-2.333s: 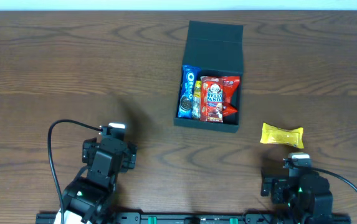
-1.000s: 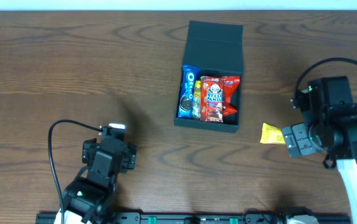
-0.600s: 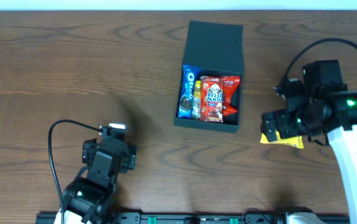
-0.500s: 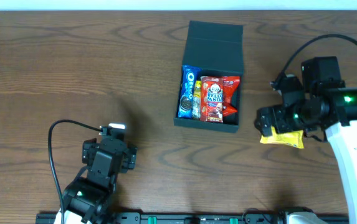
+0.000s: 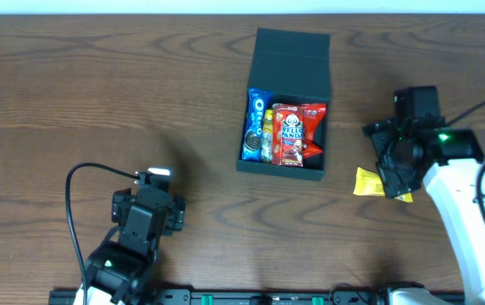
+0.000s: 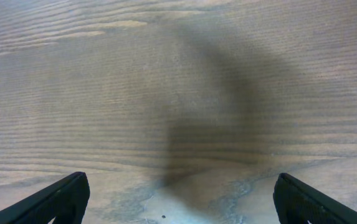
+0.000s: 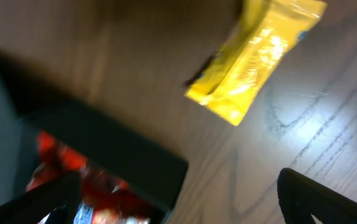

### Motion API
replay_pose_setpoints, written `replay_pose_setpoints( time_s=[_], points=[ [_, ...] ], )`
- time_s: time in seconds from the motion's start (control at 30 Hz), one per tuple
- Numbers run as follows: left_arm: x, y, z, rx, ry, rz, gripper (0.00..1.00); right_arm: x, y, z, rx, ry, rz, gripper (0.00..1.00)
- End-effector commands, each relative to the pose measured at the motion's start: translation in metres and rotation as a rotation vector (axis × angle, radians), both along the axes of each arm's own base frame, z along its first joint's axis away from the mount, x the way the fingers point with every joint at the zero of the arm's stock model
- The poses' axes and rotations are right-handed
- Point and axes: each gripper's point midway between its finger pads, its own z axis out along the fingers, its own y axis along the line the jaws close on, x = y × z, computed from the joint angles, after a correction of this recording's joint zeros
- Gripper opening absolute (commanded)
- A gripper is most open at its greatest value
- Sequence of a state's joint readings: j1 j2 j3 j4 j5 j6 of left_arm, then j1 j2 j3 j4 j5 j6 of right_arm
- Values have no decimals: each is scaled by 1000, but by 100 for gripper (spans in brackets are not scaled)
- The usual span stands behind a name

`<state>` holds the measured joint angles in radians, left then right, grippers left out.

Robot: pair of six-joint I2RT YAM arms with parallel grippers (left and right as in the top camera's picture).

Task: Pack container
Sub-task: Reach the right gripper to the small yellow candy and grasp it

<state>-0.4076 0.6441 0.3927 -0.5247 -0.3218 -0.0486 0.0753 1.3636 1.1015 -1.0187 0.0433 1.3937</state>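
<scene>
Container (image 5: pixel 293 59) lies toward 12 o'clock, lid open for packing. At its 4 o'clock the right gripper (image 5: pixel 394 168), claw spread, hovers over the yellow packet (image 5: pixel 366 180), probably to grasp it. The left gripper (image 6: pixel 184 194) waits, also spread.

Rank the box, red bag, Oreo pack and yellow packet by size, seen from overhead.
Dark box
red Hello Panda bag
then Oreo pack and yellow packet, unranked: the right arm partly hides the packet.

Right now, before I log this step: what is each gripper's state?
Left gripper: open, empty.
Right gripper: open, yellow packet not gripped.
</scene>
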Motion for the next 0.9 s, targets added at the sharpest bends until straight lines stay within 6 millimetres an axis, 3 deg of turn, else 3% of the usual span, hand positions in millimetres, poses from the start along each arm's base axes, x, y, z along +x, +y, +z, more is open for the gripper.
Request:
replay_pose_setpoints(
  time_s=[0.0,0.13,0.27,0.5,0.87],
  points=[
    [1,4,2,8,-11,18,95,-9,-14,-22,0,19,-217,99],
    [1,4,2,8,-11,18,95,-29,-32,-47,-8,64,-459,99],
    [1,4,2,9,-11,18,95,-41,-39,-60,-27,88,-569,99],
    [1,4,2,8,-11,18,95,-41,-61,-79,-80,136,-643,99],
    [1,4,2,9,-11,18,95,-30,-57,-111,-44,211,-624,99]
  ],
)
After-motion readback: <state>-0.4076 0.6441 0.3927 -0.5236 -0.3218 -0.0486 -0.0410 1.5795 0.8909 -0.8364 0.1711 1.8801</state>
